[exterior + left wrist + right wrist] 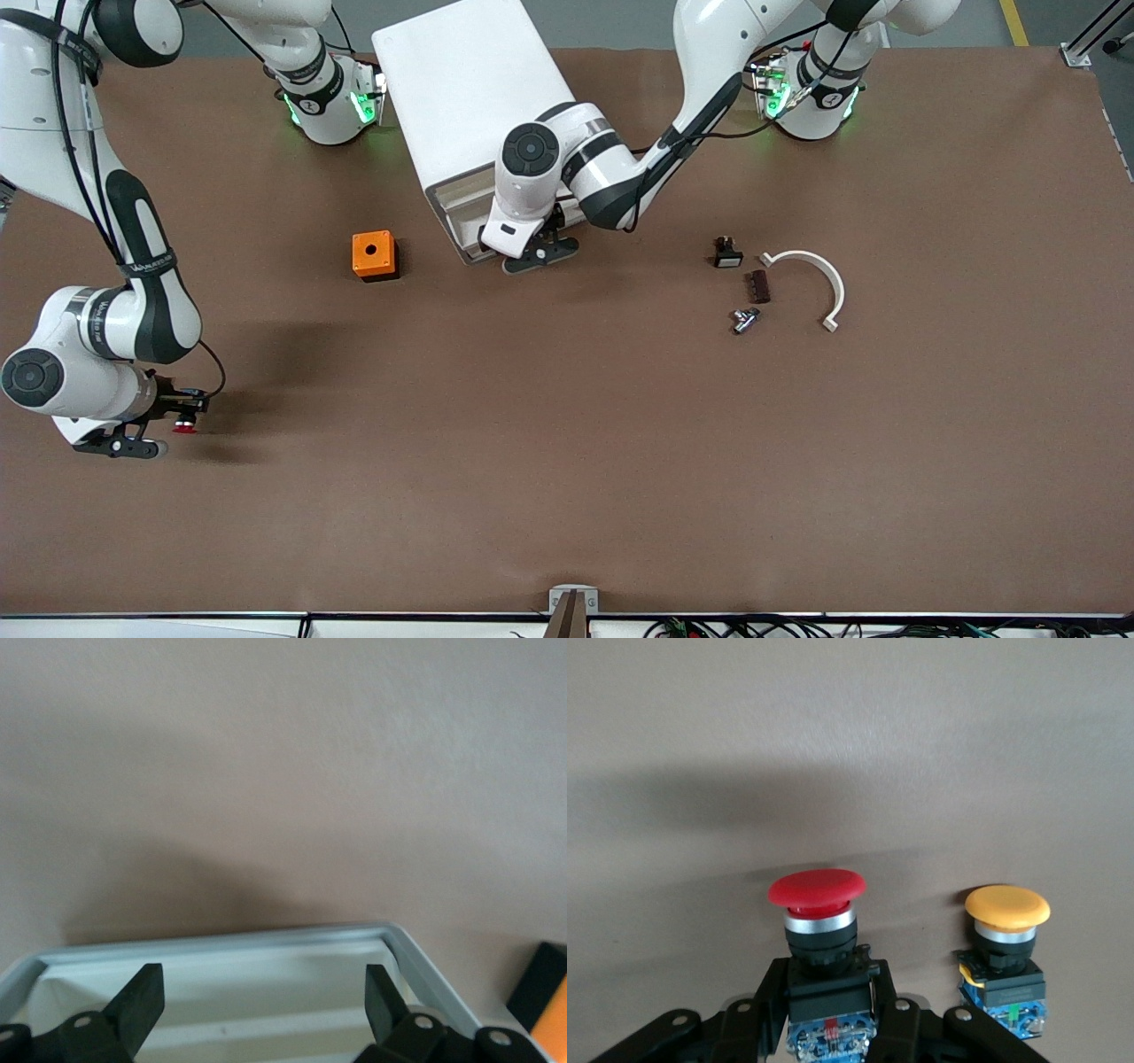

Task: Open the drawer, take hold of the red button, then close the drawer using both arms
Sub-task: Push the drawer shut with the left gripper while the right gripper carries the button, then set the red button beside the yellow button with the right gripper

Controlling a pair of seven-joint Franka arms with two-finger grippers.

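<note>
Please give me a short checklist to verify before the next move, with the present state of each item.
1. Right gripper shut on the button: ok.
2. Red cap, not the yellow-capped button beside it: ok.
3. Left gripper open at the drawer: ok.
4. Drawer closed: not ok, its rim stands out from the cabinet.
5. Left gripper touching the drawer: cannot tell.

- Drawer (221, 943): the left wrist view's edge is cutting off its inside; contents not showing.
- Drawer front in the front view: the left arm's wrist is covering it.
- Yellow-capped switch (1005, 957): lower body is partly behind the right end effector's finger.
- Button (184, 426): its body is showing between the right end effector's fingers, below the red cap.
- Small parts (744, 288): too small to identify.
</note>
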